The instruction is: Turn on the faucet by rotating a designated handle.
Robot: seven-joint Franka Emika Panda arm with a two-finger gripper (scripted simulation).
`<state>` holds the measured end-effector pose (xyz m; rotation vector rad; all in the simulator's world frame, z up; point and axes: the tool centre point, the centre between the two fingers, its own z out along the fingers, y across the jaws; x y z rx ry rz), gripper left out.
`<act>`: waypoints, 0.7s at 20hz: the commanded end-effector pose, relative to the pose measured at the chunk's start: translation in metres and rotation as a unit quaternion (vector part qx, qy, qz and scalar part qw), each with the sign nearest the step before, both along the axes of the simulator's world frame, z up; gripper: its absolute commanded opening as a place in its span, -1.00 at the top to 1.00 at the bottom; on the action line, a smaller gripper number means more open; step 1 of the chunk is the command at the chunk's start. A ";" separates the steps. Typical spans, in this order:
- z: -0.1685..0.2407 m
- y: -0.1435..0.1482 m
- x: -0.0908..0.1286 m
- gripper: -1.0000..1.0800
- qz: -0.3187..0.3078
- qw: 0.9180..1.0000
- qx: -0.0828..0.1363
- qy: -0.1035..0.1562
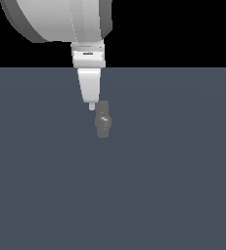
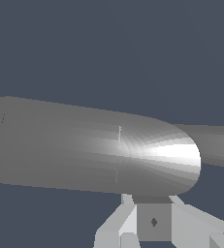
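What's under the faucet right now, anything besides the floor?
Only the flat slate-grey floor shows around and beneath the faucet. In the wrist view its grey body fills the middle and covers the ground directly below. The gripper sits beside its top, not under it.

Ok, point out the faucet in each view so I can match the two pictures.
Exterior view: the faucet is a small grey upright fixture near the picture's centre, just off the exterior view's right of the gripper tip.
Wrist view: the faucet fills the middle as a big rounded grey cylinder, seen very close.
Shared landmark: the gripper, close beside the faucet in both views; contact cannot be told.
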<state>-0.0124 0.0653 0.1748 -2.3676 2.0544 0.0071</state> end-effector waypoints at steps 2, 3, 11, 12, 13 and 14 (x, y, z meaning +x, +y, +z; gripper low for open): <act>-0.002 -0.049 0.000 1.00 -0.022 1.000 -0.004 0.000; -0.002 -0.056 -0.001 1.00 -0.023 1.000 -0.004 0.001; 0.000 -0.044 0.013 1.00 -0.005 1.000 0.000 0.000; 0.000 -0.047 0.015 1.00 -0.006 1.000 0.000 0.000; -0.001 -0.051 0.017 1.00 -0.007 1.000 0.000 0.000; -0.001 -0.055 0.019 1.00 -0.008 1.000 0.000 0.000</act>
